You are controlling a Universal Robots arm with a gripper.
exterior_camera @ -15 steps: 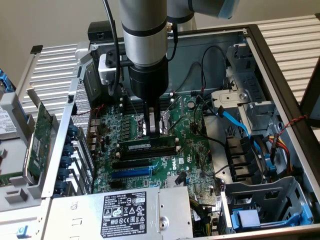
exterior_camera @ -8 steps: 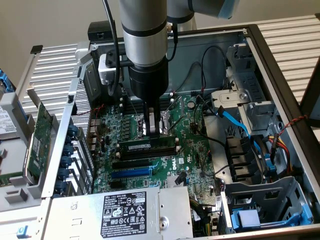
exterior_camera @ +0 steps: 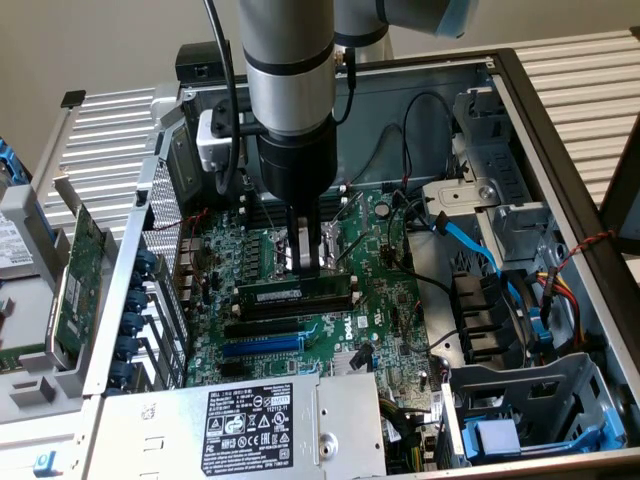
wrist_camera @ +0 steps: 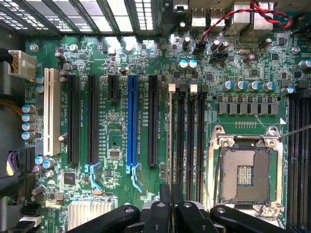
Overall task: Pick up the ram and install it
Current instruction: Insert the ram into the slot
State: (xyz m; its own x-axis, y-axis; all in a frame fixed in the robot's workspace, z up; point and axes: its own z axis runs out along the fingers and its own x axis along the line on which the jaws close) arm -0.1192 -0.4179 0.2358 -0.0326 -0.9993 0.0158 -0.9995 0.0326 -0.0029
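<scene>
Ram (exterior_camera: 296, 295): long thin green stick with black chips along its face and a small white label near mid-length. It lies level and lengthwise along the memory slots (wrist_camera: 191, 141), just beside the CPU socket (wrist_camera: 245, 177), on the socket's side toward the blue expansion slot (wrist_camera: 131, 121). In the wrist view the ram (wrist_camera: 170, 141) shows edge-on as a thin strip over the memory slot farthest from the socket, parallel to it. Cannot tell whether it is seated in that slot or just above it. The arm (exterior_camera: 290, 90) stands near vertical over the motherboard (wrist_camera: 112, 145), and the gripper (exterior_camera: 311, 262) points straight down next to the socket. The fingers (wrist_camera: 164, 211) are closed in on the ram's upper edge about mid-length, pinching it between them.
</scene>
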